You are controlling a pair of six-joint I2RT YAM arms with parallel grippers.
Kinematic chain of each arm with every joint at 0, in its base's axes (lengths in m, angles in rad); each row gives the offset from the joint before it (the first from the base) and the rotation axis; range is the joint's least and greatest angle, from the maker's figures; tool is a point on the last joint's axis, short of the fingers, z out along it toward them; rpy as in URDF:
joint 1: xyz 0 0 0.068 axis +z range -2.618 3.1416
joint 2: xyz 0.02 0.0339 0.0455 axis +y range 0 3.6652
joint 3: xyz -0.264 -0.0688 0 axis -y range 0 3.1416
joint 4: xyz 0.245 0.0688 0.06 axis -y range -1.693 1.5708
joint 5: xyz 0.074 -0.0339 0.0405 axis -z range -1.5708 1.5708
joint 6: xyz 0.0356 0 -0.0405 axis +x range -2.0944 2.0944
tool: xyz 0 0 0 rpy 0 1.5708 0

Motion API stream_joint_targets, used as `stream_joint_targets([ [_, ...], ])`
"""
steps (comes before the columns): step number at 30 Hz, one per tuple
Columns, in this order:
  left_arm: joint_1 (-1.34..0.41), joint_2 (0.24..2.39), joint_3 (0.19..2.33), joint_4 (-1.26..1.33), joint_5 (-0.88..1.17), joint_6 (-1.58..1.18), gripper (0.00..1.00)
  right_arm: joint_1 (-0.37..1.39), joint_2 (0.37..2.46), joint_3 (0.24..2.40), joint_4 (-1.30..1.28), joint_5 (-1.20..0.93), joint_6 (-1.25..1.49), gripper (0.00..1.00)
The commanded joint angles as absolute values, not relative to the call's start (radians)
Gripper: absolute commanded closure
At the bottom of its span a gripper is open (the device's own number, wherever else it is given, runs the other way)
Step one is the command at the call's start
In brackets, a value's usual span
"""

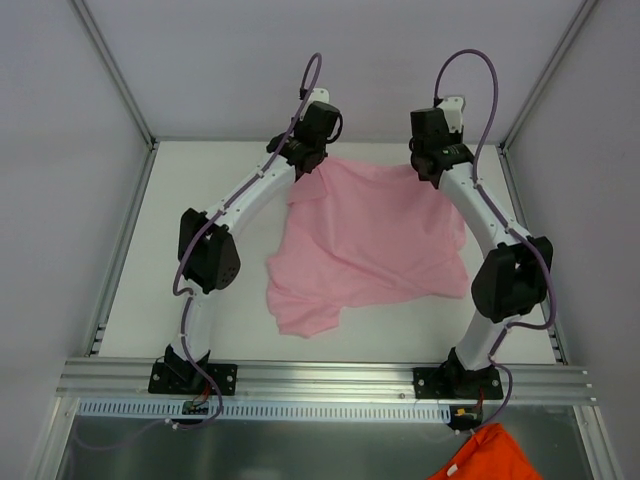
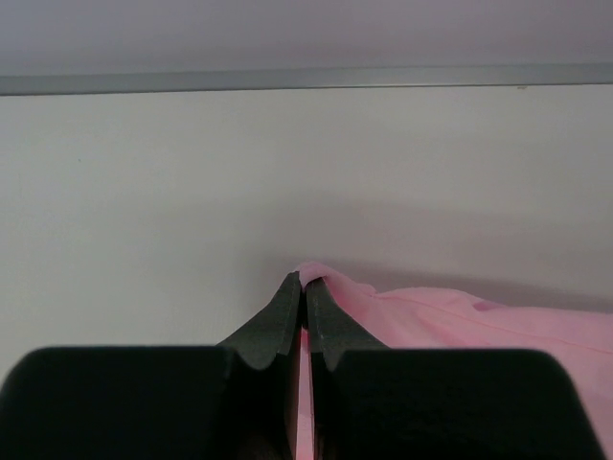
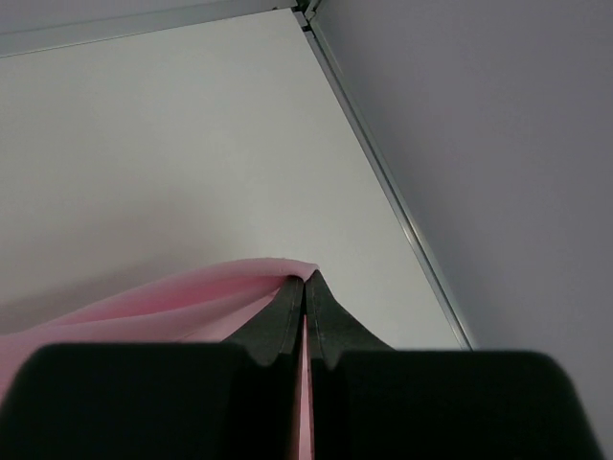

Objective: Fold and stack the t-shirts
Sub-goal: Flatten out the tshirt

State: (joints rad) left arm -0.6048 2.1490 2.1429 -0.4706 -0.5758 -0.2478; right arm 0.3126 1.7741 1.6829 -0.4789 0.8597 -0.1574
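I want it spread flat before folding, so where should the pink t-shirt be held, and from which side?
By its two far corners, one per gripper, reaching over it from the near side. The pink t-shirt is thin and limp; its far edge runs straight, while the near part lies rumpled. The left gripper and right gripper are shut on those corners.

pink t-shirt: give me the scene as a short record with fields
garment: pink t-shirt, unfolded, on the white table
left gripper: shut on its far left corner
right gripper: shut on its far right corner
near edge: rumpled, lying on the table
other: orange cloth in front of the right arm's base
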Motion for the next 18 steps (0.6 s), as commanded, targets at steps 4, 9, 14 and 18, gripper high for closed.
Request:
stream_joint_targets([
  [4, -0.56, 2.163, 2.186, -0.506, -0.542, -0.287, 0.67, 0.291, 1.851, 1.814, -0.494, 0.953, -0.144, 0.9],
  [9, -0.56, 2.103, 2.133, -0.477, -0.535, -0.284, 0.09, 0.293, 1.817, 1.769, -0.497, 0.911, -0.15, 0.2],
  [14, -0.561, 2.036, 2.115, -0.483, -0.52, -0.291, 0.08, 0.295, 1.732, 1.727, -0.497, 0.876, -0.161, 0.14],
  [18, -0.601, 1.948, 2.056, -0.512, -0.457, -0.304, 0.08, 0.295, 1.654, 1.738, -0.567, 0.798, -0.161, 0.16],
])
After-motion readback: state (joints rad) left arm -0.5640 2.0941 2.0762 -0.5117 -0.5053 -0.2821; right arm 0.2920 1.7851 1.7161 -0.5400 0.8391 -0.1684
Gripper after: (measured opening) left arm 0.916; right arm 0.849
